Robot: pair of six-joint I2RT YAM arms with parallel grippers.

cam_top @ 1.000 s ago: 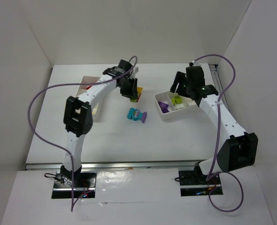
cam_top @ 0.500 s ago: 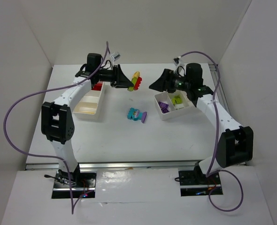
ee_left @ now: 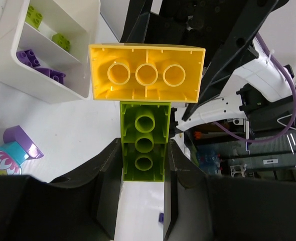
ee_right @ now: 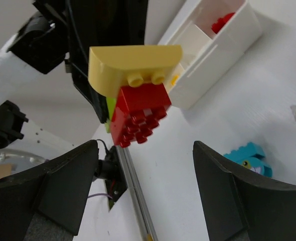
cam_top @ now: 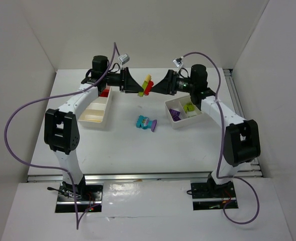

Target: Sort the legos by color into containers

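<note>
My left gripper [cam_top: 138, 89] is shut on the lime green brick [ee_left: 143, 145] at the base of a stack and holds it in the air above the table's far middle. A yellow brick [ee_left: 147, 73] sits across the lime one. A red brick [ee_right: 140, 113] is stuck to the yellow one [ee_right: 133, 63]. The stack [cam_top: 147, 85] hangs between the two grippers. My right gripper [cam_top: 159, 86] faces it, open and empty, fingers [ee_right: 67, 186] wide apart just short of the red brick.
The left white tray [cam_top: 94, 119] holds a red brick [cam_top: 104, 92]. The right white tray [cam_top: 184, 123] holds purple bricks [cam_top: 175, 114] and lime bricks [cam_top: 189, 106]. A cyan and purple cluster [cam_top: 147, 123] lies on the table between the trays.
My left gripper took the stack off the table and lifted it, turning sideways. My right gripper swung left from over its tray and now faces the stack closely.
</note>
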